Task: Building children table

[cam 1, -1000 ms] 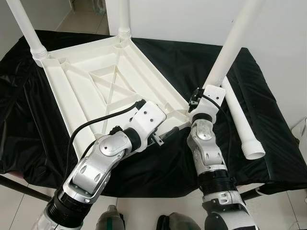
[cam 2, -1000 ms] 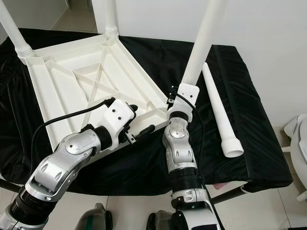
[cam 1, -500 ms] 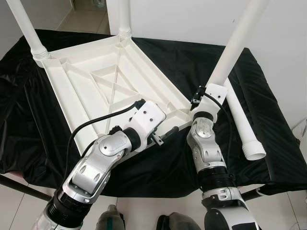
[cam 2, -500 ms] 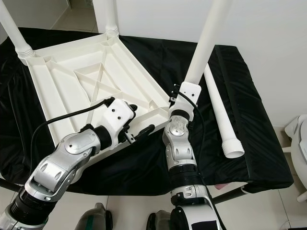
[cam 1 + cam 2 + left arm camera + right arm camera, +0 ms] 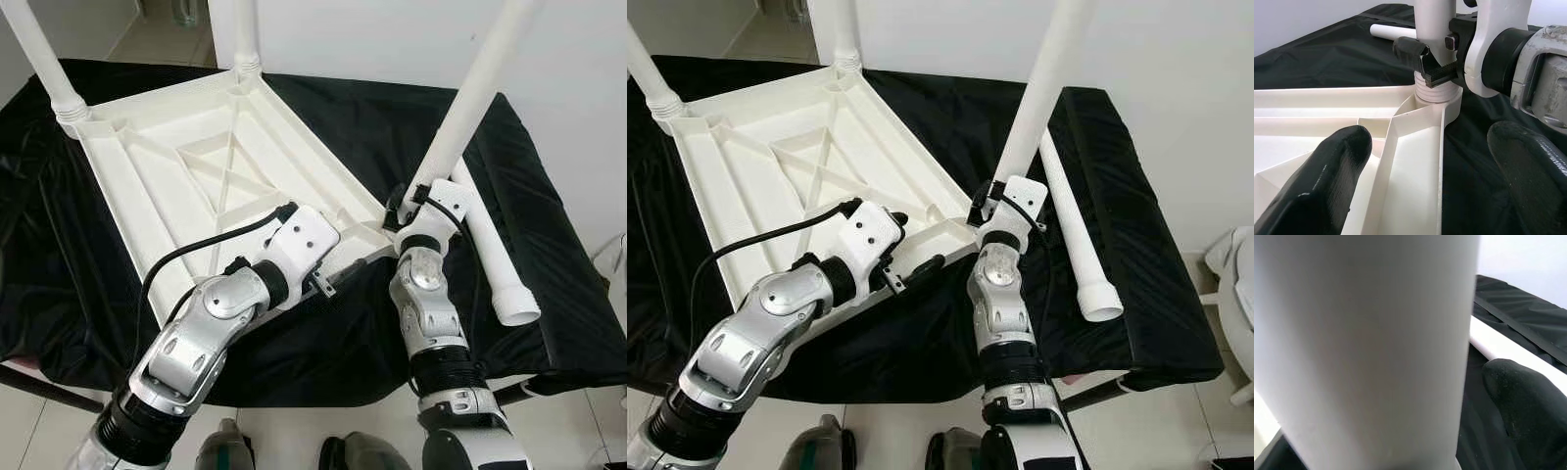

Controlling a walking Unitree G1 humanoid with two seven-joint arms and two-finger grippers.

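Overhead, the right gripper (image 5: 404, 208) is open around the leg (image 5: 468, 110) just above the upturned tabletop's (image 5: 196, 176) near right corner, the leg apparently steeper than a second ago. From the left wrist, the left gripper (image 5: 1435, 181) hangs spread over the rim.

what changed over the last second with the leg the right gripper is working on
The right gripper has barely moved at the upright leg at the tabletop's near corner, still open low around it. The leg stays seated in its socket. The left gripper stays open around the tabletop's edge; the loose leg still lies on the black cloth.
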